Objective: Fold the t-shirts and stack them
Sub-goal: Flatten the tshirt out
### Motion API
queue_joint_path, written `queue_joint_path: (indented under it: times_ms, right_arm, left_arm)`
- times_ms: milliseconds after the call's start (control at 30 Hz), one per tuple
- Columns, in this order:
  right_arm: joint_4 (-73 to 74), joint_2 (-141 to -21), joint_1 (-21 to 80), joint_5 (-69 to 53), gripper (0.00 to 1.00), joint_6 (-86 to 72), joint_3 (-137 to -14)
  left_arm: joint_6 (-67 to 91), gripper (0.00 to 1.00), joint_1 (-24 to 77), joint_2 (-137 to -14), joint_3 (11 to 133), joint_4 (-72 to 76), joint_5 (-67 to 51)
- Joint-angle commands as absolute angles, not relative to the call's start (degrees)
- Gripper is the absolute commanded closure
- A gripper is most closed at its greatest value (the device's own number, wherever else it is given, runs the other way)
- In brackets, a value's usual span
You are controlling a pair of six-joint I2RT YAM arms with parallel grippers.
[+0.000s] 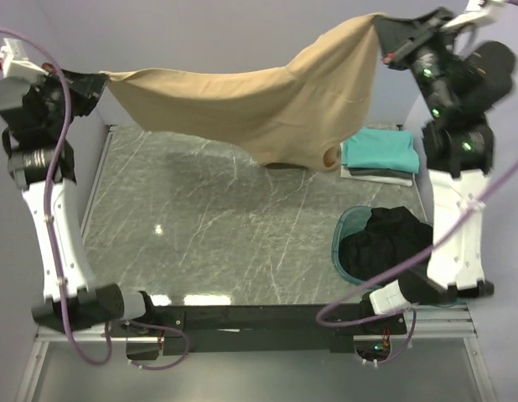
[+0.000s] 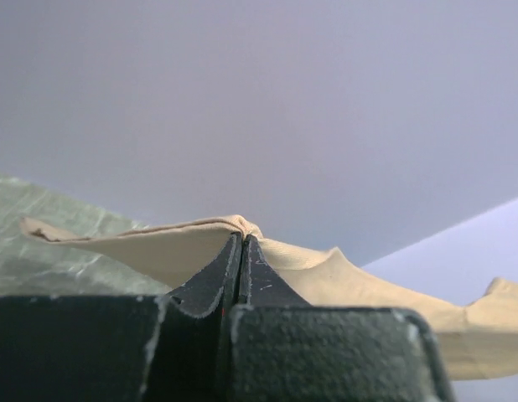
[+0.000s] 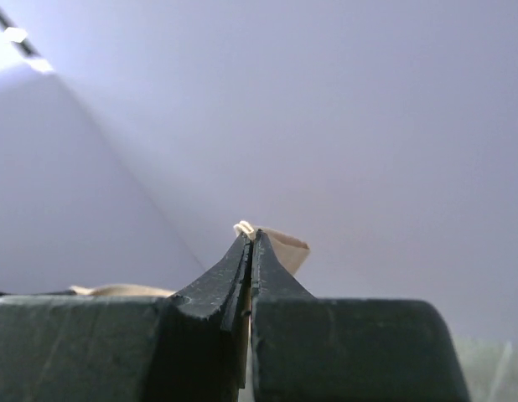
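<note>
A tan t-shirt (image 1: 251, 96) hangs stretched in the air above the far half of the table. My left gripper (image 1: 98, 79) is shut on its left corner, and the cloth (image 2: 192, 243) bunches right at the fingertips. High at the right, my right gripper (image 1: 382, 32) is shut on the other corner, with a small tan tip (image 3: 276, 243) poking past the jaws. The shirt sags in the middle, and its lowest part hangs close over the table near a folded stack with a teal t-shirt (image 1: 379, 149) on top. A black t-shirt (image 1: 393, 239) lies crumpled in the basin.
The round teal basin (image 1: 340, 244) stands at the right near the right arm's base. The folded stack sits at the back right on the marbled table (image 1: 209, 234). Pale walls enclose the table on the left, back and right.
</note>
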State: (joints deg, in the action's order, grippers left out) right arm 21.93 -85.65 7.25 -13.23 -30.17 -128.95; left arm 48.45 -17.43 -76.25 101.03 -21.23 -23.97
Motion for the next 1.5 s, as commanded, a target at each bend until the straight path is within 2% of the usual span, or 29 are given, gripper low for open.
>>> queue_joint_path:
  times_ms: [0,167,333,500,633,833,1000,1233,1467]
  right_arm:
    - [12.4,-77.6,7.3,-15.2,1.0,-29.2,-126.2]
    - [7.6,-67.9,7.3,-13.6,1.0,-26.5,-121.5]
    - [8.7,-67.4,7.2,-13.8,1.0,-25.0,-124.2]
    - [9.2,-72.3,7.3,-13.4,1.0,-24.7,-122.7]
    - [11.9,-81.3,7.3,-14.9,1.0,-23.8,-124.9]
    - [16.5,-92.1,7.2,-16.1,1.0,-22.7,-128.5]
    - [17.3,-95.4,7.2,-18.2,1.0,-24.2,-129.6]
    - [16.8,-91.1,7.8,-18.7,1.0,-24.2,-125.6]
    - [17.2,-79.9,10.1,-16.6,1.0,-22.9,-120.5]
  left_arm:
    - [49.6,0.99,-17.4,-68.1,98.4,-16.8,-23.9]
    - [47.5,0.99,-15.9,-62.4,98.3,-23.5,-17.9]
    - [46.6,0.99,-14.2,-60.9,97.3,-28.1,-13.6]
    - [46.0,0.99,-14.5,-63.4,89.6,-27.7,-13.9]
    - [47.9,0.99,-16.9,-67.6,82.6,-24.4,-20.6]
    - [47.7,1.0,-18.0,-75.0,82.7,-21.0,-24.1]
    - [46.6,0.99,-18.7,-79.5,86.7,-22.1,-25.5]
    - [46.4,0.99,-19.2,-77.4,90.6,-24.3,-24.3]
    - [47.9,0.99,-20.2,-65.1,89.2,-25.6,-13.2]
